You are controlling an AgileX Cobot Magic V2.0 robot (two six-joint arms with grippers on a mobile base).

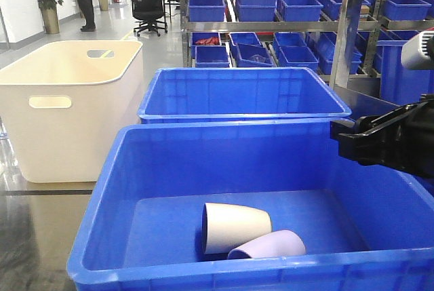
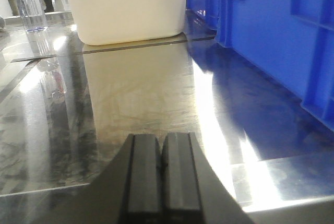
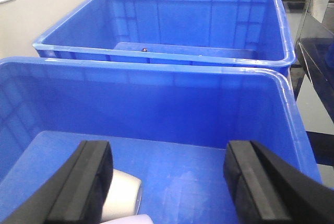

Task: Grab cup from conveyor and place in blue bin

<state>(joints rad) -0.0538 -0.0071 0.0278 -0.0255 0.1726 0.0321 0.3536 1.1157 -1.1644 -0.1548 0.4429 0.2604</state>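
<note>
Right gripper (image 3: 167, 182) fingers spread empty above the blue bin (image 1: 102, 203), left gripper (image 2: 162, 177) fingers together; the cream cup (image 1: 234, 226) looks light, stiff, slippery, best pinched across its rim.

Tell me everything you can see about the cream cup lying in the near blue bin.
The cream cup is a plain, smooth, handleless tumbler, matte like plastic. It lies on its side on the floor of the near blue bin, wider end pointing left, and tapers toward the right. A lavender cup lies against its lower right side, apparently touching. In the right wrist view, part of it shows behind the open right gripper, which holds nothing.
</note>
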